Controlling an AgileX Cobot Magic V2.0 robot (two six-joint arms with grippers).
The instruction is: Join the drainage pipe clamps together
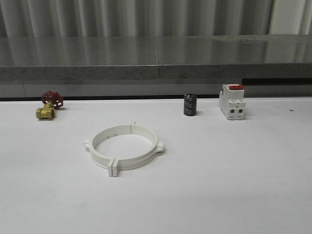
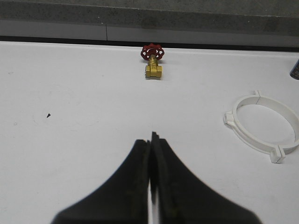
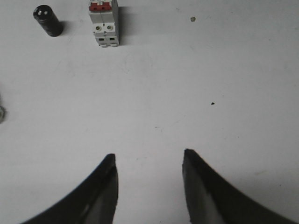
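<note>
The two white drainage pipe clamps [image 1: 124,146] lie on the white table as one closed ring, their end tabs meeting at the near and far seams. In the left wrist view the same ring [image 2: 264,128] sits off to one side, well away from my left gripper [image 2: 150,139], which is shut with nothing between its black fingers. My right gripper [image 3: 149,156] hangs open over bare table, holding nothing. A sliver of the clamps' tab [image 3: 2,113] shows at the frame edge there.
A brass valve with a red handwheel [image 1: 48,104] stands at the back left. A black cylinder [image 1: 190,105] and a white breaker with a red switch [image 1: 232,101] stand at the back right. A grey ledge [image 1: 156,58] runs behind the table.
</note>
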